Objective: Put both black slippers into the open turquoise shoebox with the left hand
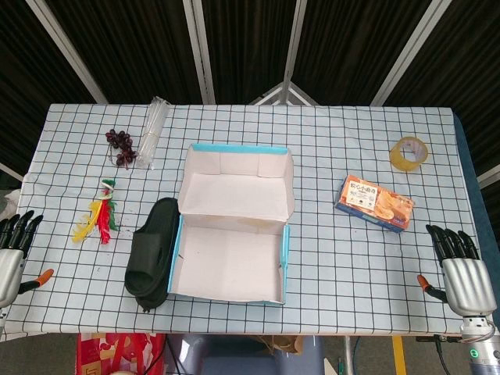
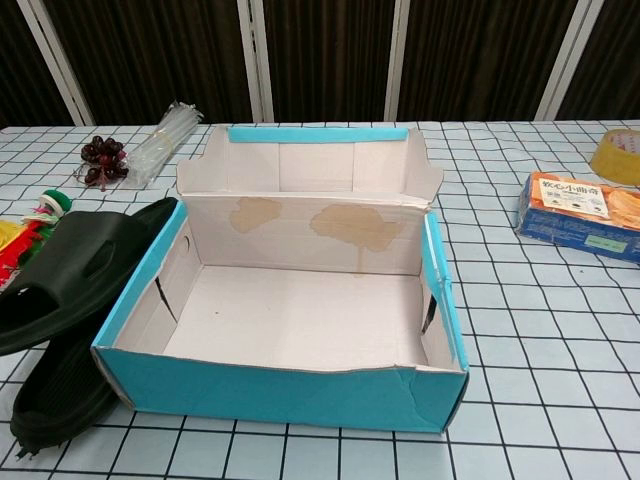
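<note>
Nothing of the task is done yet as I read it: the open turquoise cardboard shoebox (image 2: 285,385) has a bare pale floor, and both black rubber slippers (image 2: 70,275) lie outside it, stacked one on the other and pressed against the box's left wall on the checked-cloth counter (image 1: 351,266). In the chest view the upper slipper tilts up against that wall with its strap opening showing, while the lower one lies flat beneath it with its toe poking out toward the box's front left corner. They look soft, matte and thick-soled, so I judge each will need its own lift. My left hand (image 1: 11,254) hovers well to the left of the box at the counter's edge, fingers spread and holding nothing. My right hand (image 1: 461,273) sits well to the right of the box, likewise spread and empty. Both pick-ups and both placements remain. The box's hinged lid lies folded back behind it, and the box's back wall is stained inside.
</note>
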{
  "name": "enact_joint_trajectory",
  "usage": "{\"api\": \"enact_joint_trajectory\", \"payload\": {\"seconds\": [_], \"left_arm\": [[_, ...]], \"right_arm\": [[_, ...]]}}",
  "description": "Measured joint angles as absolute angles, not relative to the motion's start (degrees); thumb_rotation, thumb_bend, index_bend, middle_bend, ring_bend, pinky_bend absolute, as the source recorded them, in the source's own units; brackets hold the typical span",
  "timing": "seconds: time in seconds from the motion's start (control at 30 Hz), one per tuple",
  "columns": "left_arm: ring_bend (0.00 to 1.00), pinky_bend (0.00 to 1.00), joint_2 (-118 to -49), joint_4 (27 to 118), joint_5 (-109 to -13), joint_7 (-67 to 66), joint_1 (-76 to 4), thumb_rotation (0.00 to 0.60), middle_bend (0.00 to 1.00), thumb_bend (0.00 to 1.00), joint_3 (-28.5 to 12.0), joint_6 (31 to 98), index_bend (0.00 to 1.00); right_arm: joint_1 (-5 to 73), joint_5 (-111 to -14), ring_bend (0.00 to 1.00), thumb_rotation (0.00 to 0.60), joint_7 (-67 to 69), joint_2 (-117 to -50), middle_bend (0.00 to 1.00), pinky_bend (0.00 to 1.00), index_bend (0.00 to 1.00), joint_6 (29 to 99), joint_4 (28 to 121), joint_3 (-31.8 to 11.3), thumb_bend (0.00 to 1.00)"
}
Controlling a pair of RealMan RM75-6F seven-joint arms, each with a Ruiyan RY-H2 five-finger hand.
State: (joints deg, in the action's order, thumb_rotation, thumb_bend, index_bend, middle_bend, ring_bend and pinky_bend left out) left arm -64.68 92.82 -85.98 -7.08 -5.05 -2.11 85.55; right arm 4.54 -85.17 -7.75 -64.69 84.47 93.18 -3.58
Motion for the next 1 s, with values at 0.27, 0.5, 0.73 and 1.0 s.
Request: {"api": "enact_joint_trajectory", "payload": {"seconds": [0.27,0.5,0.73,1.0], "left_arm": [[0.0,0.05,-63.41,95.32,-89.21,-4.82,-4.96,0.6,0.03,0.08,-0.12,85.37,0.06],[0.0,0.05,-58.41,100.82,-92.11,7.78,-6.85,0.6,0.02,0.05,2.79,80.31,0.05],[0.0,0.04,-46.24,108.5,-92.09,17.19,-15.67,0.6,0.04,0.04,2.86,66.53,0.04],[0.0,0.04,-40.99,113.23,-83.2,16.0,-25.78,0.6,0.04,0.04,-0.12,50.55,0.03]], "right_arm": [[4.06,-86.16,0.13,0.6,-6.36,-64.14,0.13,0.09,0.06,85.42,93.48,-3.22,0.24],[3.57,-85.86,0.13,0.6,-4.87,-63.72,0.13,0.09,0.06,85.8,93.13,-3.31,0.24],[3.99,-86.09,0.13,0.6,-5.52,-63.78,0.13,0.09,0.06,84.81,93.55,-3.08,0.24],[4.23,-85.07,0.13,0.6,-6.39,-63.71,0.13,0.09,0.06,83.77,94.13,-3.13,0.23]]}}
